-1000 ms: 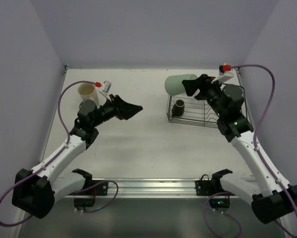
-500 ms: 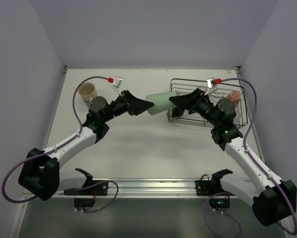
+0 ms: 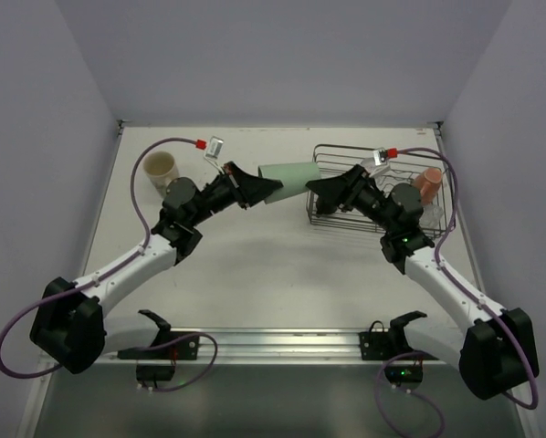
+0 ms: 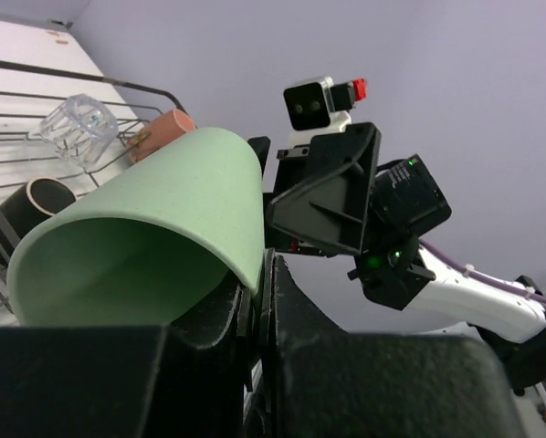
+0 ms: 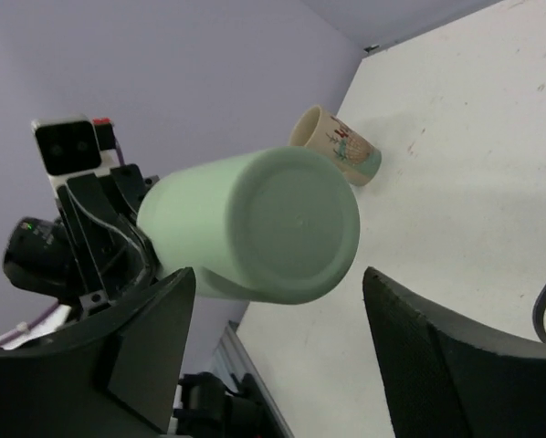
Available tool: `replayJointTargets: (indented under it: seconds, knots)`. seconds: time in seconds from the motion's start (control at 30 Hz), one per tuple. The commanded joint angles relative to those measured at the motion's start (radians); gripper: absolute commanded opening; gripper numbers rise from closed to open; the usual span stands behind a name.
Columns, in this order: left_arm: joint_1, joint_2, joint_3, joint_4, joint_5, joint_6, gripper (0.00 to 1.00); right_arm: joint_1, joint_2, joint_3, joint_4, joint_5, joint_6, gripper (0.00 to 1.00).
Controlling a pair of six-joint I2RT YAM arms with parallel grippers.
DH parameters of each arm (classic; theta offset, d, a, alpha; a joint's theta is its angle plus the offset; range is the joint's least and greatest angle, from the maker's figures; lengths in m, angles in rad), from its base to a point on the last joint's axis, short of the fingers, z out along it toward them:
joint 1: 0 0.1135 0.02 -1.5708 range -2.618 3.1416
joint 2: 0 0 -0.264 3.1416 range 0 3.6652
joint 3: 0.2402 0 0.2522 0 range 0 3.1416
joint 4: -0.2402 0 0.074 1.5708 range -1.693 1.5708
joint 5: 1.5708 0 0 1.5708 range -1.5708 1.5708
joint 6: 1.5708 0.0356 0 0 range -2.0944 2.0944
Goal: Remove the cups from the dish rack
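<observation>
One cup in the air: mint green cup (image 3: 291,175), lying level above the table (image 3: 255,274), just left of the dish rack (image 3: 351,224). Pinched at the rim wall by the left gripper (image 3: 260,189), one finger inside the mouth, one outside. Long axis left to right, mouth toward the left arm, closed base toward the right gripper (image 3: 314,190). Right jaws spread wide around nothing, base just ahead of them, seemingly apart. Left arm the carrier, then. Likely next: swing left, tip upright, set down near the cream-beige cup (image 3: 160,169) at far left. Left in the rack: salmon-pink cup (image 3: 428,181), dark brown cup (image 4: 36,201), a clear glass (image 4: 77,119). Risk, as judged: thin rim pinch, prone to swivel.
</observation>
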Motion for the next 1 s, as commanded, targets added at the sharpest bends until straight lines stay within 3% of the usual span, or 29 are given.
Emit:
replayJointTargets:
  seconds: [0.0,0.13,0.33,0.4,0.57,0.7,0.87,0.97]
  knots:
    - [-0.013,-0.059,0.039,-0.038,-0.074,0.068,0.00,0.015,0.026,-0.013,0.063,-0.035,0.004,0.80]
    - [-0.011,-0.108,0.092,-0.175,-0.150,0.181,0.00,0.015,0.027,-0.019,0.062,-0.038,0.002,0.99]
    - [-0.008,-0.102,0.333,-0.583,-0.455,0.463,0.00,0.013,-0.044,-0.019,-0.009,-0.003,-0.062,0.99]
    - [-0.008,-0.027,0.480,-0.780,-0.612,0.533,0.00,0.015,-0.064,-0.011,-0.092,0.026,-0.096,0.99]
    - [0.005,0.230,0.730,-1.062,-0.895,0.729,0.00,0.013,-0.153,-0.007,-0.262,0.089,-0.227,0.99]
    - [0.079,0.393,0.850,-1.226,-0.916,0.788,0.00,0.015,-0.205,-0.001,-0.366,0.123,-0.315,0.99]
    - [0.171,0.545,0.922,-1.306,-0.819,0.795,0.00,0.015,-0.222,0.009,-0.440,0.163,-0.358,0.99]
    - [0.180,0.646,0.970,-1.353,-0.842,0.823,0.00,0.016,-0.208,0.009,-0.437,0.150,-0.364,0.99]
